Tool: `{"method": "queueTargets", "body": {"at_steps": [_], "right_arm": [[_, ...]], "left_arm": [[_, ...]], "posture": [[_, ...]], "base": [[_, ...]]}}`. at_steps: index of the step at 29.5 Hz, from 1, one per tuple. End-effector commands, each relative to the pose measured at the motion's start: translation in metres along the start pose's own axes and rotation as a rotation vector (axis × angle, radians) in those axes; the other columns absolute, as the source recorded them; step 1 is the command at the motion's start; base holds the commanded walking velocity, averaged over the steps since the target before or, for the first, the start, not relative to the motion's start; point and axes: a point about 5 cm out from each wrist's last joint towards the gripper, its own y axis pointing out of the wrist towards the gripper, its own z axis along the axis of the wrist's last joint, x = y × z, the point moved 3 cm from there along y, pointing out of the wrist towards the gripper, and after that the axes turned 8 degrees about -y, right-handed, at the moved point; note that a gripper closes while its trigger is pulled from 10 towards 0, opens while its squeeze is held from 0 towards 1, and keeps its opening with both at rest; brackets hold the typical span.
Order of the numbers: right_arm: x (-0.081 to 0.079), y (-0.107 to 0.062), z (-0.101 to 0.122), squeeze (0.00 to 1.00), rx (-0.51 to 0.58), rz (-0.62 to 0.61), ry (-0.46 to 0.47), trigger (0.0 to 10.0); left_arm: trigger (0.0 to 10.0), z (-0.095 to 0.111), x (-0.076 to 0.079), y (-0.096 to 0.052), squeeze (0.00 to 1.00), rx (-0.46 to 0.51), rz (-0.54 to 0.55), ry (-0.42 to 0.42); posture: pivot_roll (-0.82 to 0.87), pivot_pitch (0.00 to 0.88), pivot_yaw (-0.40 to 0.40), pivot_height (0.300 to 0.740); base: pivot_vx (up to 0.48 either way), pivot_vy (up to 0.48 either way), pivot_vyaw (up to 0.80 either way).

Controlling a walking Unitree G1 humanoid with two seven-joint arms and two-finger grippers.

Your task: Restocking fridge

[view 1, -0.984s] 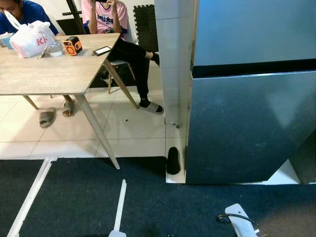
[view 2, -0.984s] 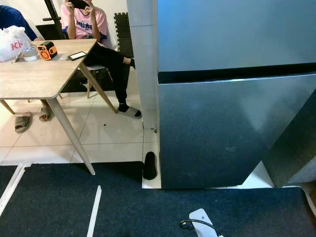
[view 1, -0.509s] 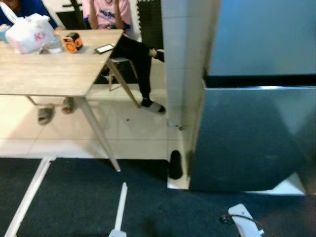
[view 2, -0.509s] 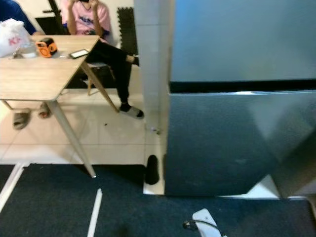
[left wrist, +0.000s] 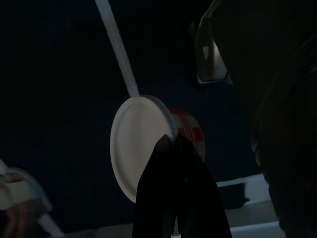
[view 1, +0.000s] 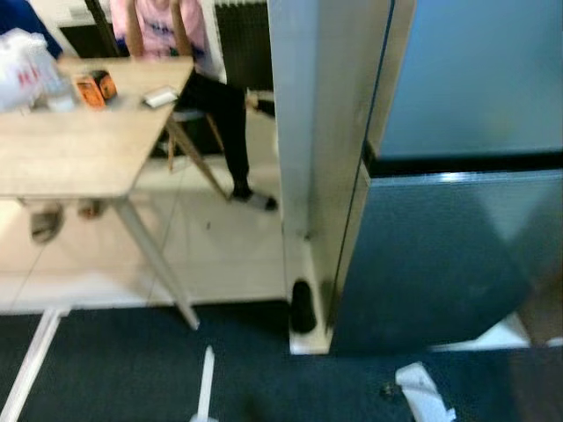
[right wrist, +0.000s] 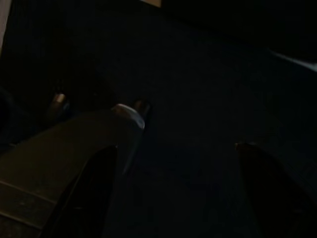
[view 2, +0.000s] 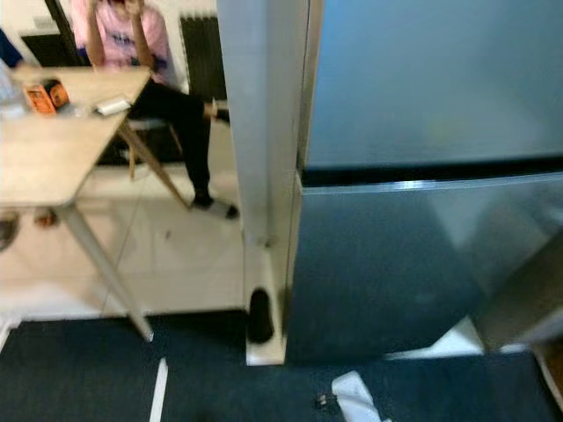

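The fridge (view 1: 457, 246) stands ahead on my right with its blue-grey upper door (view 1: 475, 79) and darker lower door (view 2: 387, 264) both closed. In the dark left wrist view, my left gripper (left wrist: 173, 144) is shut on the rim of a round container with a white lid (left wrist: 136, 139) and a red and white label (left wrist: 190, 131), held above the dark carpet. In the right wrist view, my right gripper (right wrist: 174, 148) hangs open over the carpet with nothing between its fingers.
A white tiled pillar (view 1: 295, 132) adjoins the fridge's left side, with a black object (view 1: 303, 306) at its foot. A wooden table (view 1: 79, 149) stands at the left, with a seated person (view 1: 167, 26) behind it. A white part of my right arm is over the carpet.
The whole picture has shifted and blurred as the camera moved toward the fridge and turned slightly right. Nothing in the scene itself has visibly moved.
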Motion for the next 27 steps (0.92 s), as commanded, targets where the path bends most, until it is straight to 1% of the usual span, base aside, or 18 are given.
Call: {"method": "queueTargets", "body": {"at_steps": [1,3,7,8,9,10,11,12,14,15,16,20,21,22,23,25,26,27], "right_arm": [[0.011,-0.002,-0.001,0.0,0.015,-0.038,0.076,10.0],[0.021,-0.004,0.001,0.0,0.043,-0.059,0.145,10.0],[0.028,-0.005,0.007,0.0,0.082,-0.051,0.158,10.0],[0.04,-0.008,0.024,0.0,0.169,-0.025,0.17,10.0],[0.04,-0.008,0.024,0.0,0.169,-0.025,0.17,10.0],[0.047,-0.011,0.043,0.0,0.251,0.007,0.17,10.0],[0.047,-0.011,0.043,0.0,0.251,0.007,0.17,10.0],[0.051,-0.013,0.056,0.0,0.306,0.029,0.167,10.0],[0.056,-0.024,0.099,0.0,0.471,0.151,0.112,10.0],[0.055,-0.034,0.127,0.0,0.574,0.265,0.038,10.0],[0.055,-0.034,0.127,0.0,0.574,0.265,0.038,10.0],[0.043,-0.056,0.159,0.0,0.699,0.526,-0.139,10.0],[0.043,-0.056,0.159,0.0,0.699,0.526,-0.139,10.0],[0.038,-0.063,0.164,0.88,0.714,0.608,-0.204,10.0],[0.036,-0.07,0.17,1.0,0.737,0.662,-0.249,10.0],[0.038,-0.078,0.181,1.0,0.785,0.688,-0.264,10.0],[0.045,-0.097,0.206,1.0,0.905,0.703,-0.273,10.0],[0.048,-0.103,0.213,1.0,0.946,0.71,-0.275,10.0]], "left_arm": [[10.0,0.013,-0.003,0.0,0.0,0.05,0.007,-0.004],[10.0,0.012,-0.003,0.0,0.0,0.045,0.005,0.006],[10.0,0.011,-0.003,0.0,0.0,0.042,0.005,0.007],[10.0,0.011,-0.004,0.0,0.0,0.041,0.006,0.009],[10.0,0.011,-0.004,0.0,0.0,0.041,0.006,0.009],[10.0,0.011,-0.004,0.0,0.0,0.041,0.007,0.011],[10.0,0.011,-0.004,0.0,0.0,0.041,0.007,0.011],[10.0,0.011,-0.004,0.0,0.0,0.041,0.008,0.011],[10.0,0.012,-0.005,0.0,0.0,0.043,0.009,0.013],[10.0,0.012,-0.005,0.0,0.0,0.045,0.009,0.012],[10.0,0.012,-0.005,0.0,0.0,0.045,0.009,0.012],[10.0,0.013,-0.004,0.0,0.0,0.047,0.009,0.012],[10.0,0.013,-0.004,0.0,0.0,0.047,0.009,0.012],[10.0,0.012,-0.005,0.0,0.0,0.046,0.009,0.013],[10.0,0.012,-0.005,-0.001,0.0,0.045,0.01,0.014],[10.0,0.011,-0.006,-0.001,0.0,0.042,0.013,0.013],[10.0,0.009,-0.008,-0.001,0.0,0.034,0.02,0.012],[10.0,0.008,-0.008,-0.001,0.0,0.031,0.022,0.013]], "posture": [[-0.02,0.0,0.036,0.74],[-0.02,0.0,0.037,0.74],[-0.02,0.0,0.035,0.74],[-0.03,0.0,0.033,0.74],[-0.03,0.0,0.033,0.74],[-0.03,0.0,0.031,0.74],[-0.03,0.0,0.031,0.74],[-0.03,0.0,0.031,0.74],[-0.03,0.0,0.029,0.74],[-0.03,0.0,0.029,0.74],[-0.03,0.0,0.029,0.74],[-0.03,0.0,0.029,0.74],[-0.03,0.0,0.029,0.74],[-0.03,0.0,0.034,0.74],[-0.03,0.0,0.034,0.74],[-0.03,0.0,0.036,0.74],[-0.03,0.0,0.036,0.74],[-0.03,0.0,0.036,0.74]], "base": [[0.0,0.0,0.0],[0.0,0.0,0.0],[0.0,0.0,0.0],[0.0,0.0,0.0],[0.0,0.0,0.0],[0.0,0.0,0.0],[0.0,0.0,0.0],[0.0,0.0,0.0],[0.0,0.0,0.0],[0.0,0.0,0.0],[0.0,0.0,0.0],[0.0,0.0,0.0],[0.0,0.0,0.0],[0.0,0.0,0.0],[0.0,0.0,0.0],[0.0,0.0,0.0],[0.0,0.0,0.0],[0.0,0.0,0.0]]}}
